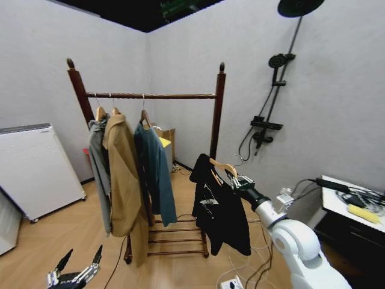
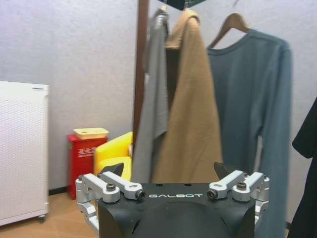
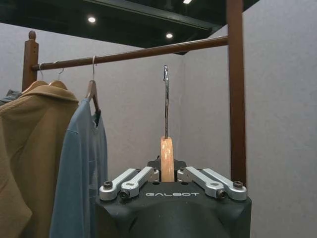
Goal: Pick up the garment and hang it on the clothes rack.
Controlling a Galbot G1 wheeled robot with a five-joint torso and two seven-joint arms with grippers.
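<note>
We saw the garment [image 1: 219,211], a black top, hanging in the air on its light wooden hanger [image 1: 221,164]. It was not on the clothes rack [image 1: 217,114]. It hung just in front of the rack's right post, lower than the bar [image 1: 150,95].

The right gripper [image 1: 239,180] held it up. From the right wrist view we saw the fingers [image 3: 130,181] pinched together on the wooden hanger [image 3: 167,159]. The metal hook [image 3: 166,99] stood straight up, below the bar [image 3: 133,54] and not touching it. The right arm [image 1: 295,241] reached out from the lower right toward the rack.

On the bar we saw three other clothes side by side: a grey one [image 1: 99,168], a long tan coat [image 1: 125,180] and a teal-blue shirt [image 1: 157,171]. They hung to the left of the black top, with a gap between.

The left gripper [image 1: 75,272] was on the left, level with the hanging clothes, well apart from the top. Its fingers [image 2: 111,187] were spread wide and held nothing.

A white cabinet [image 1: 36,168] stood by the left wall. A black shower set [image 1: 271,96] hung on the right wall.
</note>
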